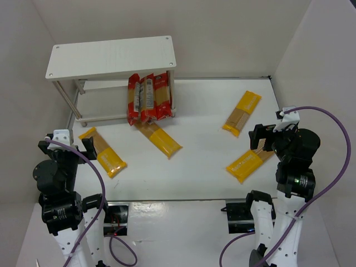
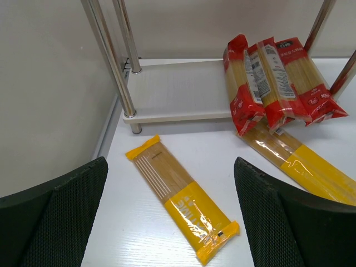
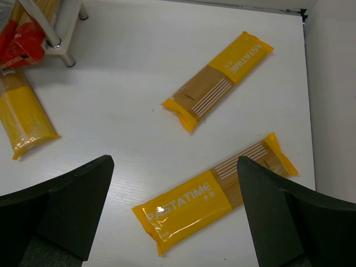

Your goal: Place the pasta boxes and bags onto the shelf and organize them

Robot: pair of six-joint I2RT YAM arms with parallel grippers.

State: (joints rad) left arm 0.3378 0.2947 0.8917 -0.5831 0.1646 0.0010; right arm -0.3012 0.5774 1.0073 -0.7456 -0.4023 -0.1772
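The white shelf (image 1: 111,55) stands at the back left. Three red-edged spaghetti bags (image 1: 149,99) lean on its lower tier (image 2: 178,89); they also show in the left wrist view (image 2: 272,78). Several yellow packs lie flat on the table: one at the left (image 1: 103,152) (image 2: 178,194), one in the middle (image 1: 159,139) (image 2: 303,161), two at the right (image 1: 242,113) (image 1: 248,162). My left gripper (image 1: 65,147) (image 2: 169,167) is open and empty above the left pack. My right gripper (image 1: 275,139) (image 3: 175,161) is open and empty above the near right pack (image 3: 211,194).
White walls close in the table on the left, back and right. The shelf's metal legs (image 2: 108,55) stand near the left wall. The far right pack (image 3: 219,80) lies near the right wall. The shelf's top board carries nothing.
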